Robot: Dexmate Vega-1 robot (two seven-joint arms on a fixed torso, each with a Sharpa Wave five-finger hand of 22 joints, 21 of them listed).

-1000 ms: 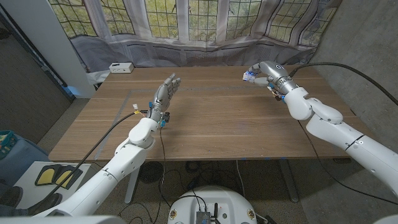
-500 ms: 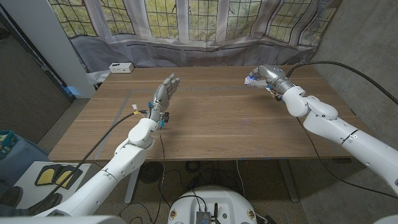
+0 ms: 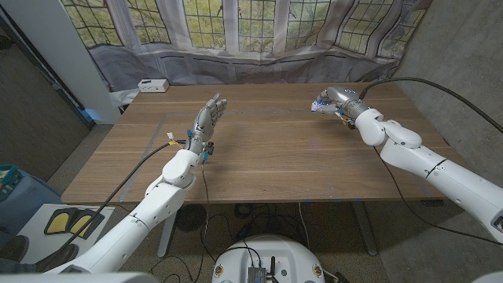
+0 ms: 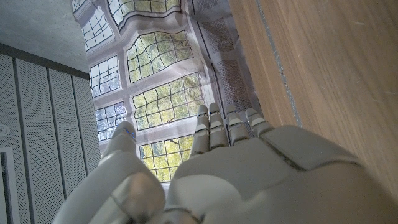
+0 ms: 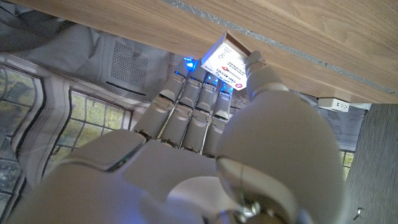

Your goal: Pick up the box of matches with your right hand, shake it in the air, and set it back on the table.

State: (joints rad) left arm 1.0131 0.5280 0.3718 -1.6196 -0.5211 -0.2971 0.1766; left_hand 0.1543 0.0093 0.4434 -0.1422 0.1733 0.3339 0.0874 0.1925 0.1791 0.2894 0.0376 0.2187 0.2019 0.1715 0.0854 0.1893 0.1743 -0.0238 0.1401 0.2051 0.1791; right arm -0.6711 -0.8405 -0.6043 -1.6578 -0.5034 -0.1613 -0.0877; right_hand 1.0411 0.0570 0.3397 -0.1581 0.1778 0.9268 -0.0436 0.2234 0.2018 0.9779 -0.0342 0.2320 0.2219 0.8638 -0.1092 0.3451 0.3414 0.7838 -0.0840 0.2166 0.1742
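Right hand: our right hand is clamped on the box of matches, thumb on one face, fingers curled behind it.
Box of matches: at our right fingertips, low over the wooden table; whether it touches the wood we cannot tell.
Left hand: our left hand holds nothing, fingers straight and slightly apart, well apart from the box.
White box: a small white box lies beyond our left hand.

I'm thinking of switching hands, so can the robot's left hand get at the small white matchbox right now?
Probably not: the small white matchbox is gripped in the right hand at the wooden table's far right, well across from the open left hand.
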